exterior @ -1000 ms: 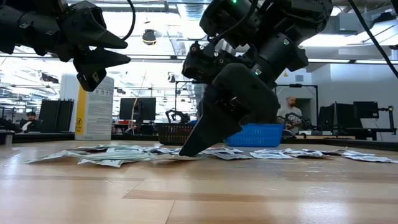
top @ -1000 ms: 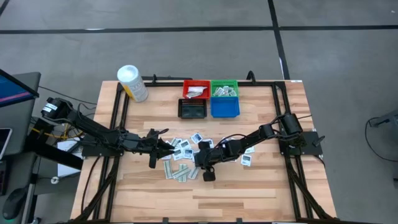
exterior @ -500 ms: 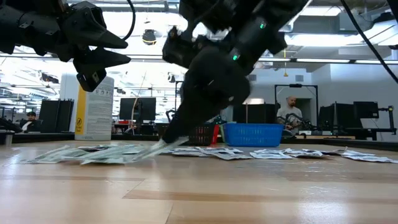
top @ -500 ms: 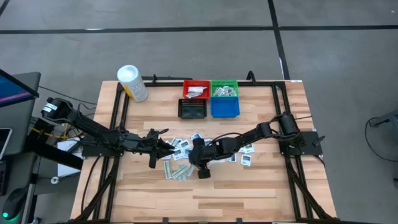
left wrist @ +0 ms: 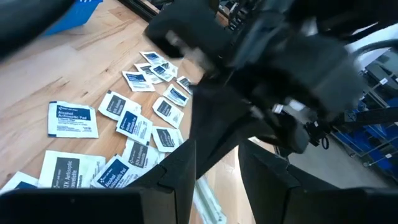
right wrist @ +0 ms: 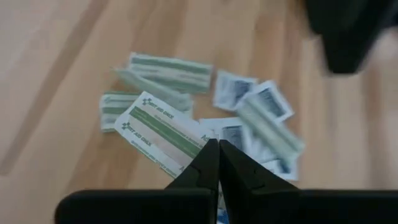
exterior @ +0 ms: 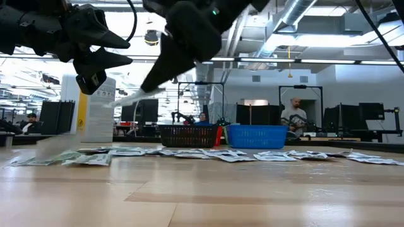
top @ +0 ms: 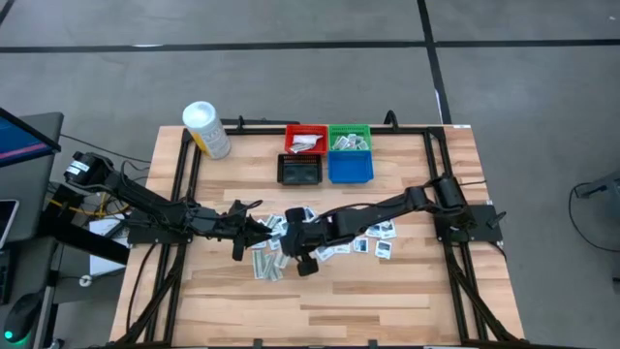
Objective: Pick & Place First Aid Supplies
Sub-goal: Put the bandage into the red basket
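Observation:
The first aid supplies [top: 334, 237] lie scattered at mid-table: square white packets with dark print and narrow green-white strips [right wrist: 168, 70]. My right gripper [right wrist: 218, 144] hangs above the pile's left part, shut on one green-white strip [right wrist: 158, 132]. In the low view this gripper [exterior: 148, 85] is high above the tabletop. My left gripper [top: 260, 231] hovers just left of the pile, open [left wrist: 217, 177], with nothing between its fingers. My right gripper pinches one end of the green-white strip [right wrist: 196, 149] between its two fingertips. The fingers slant down from the table's right side. The strip [exterior: 123, 98] juts out beyond the fingertips, tilted a little downward and lifted clear of the table.
Red [top: 305, 141], green [top: 349, 139], black [top: 299, 171] and blue [top: 350, 168] bins stand together at the far middle. A white tub with a yellow label [top: 206, 129] stands at the far left. Bare wood lies along the near edge.
My right gripper has risen from the tabletop and gone toward the table's left, toward my left gripper, carrying the strip. The strip lay among the pile a second ago and now hangs clear of the table.

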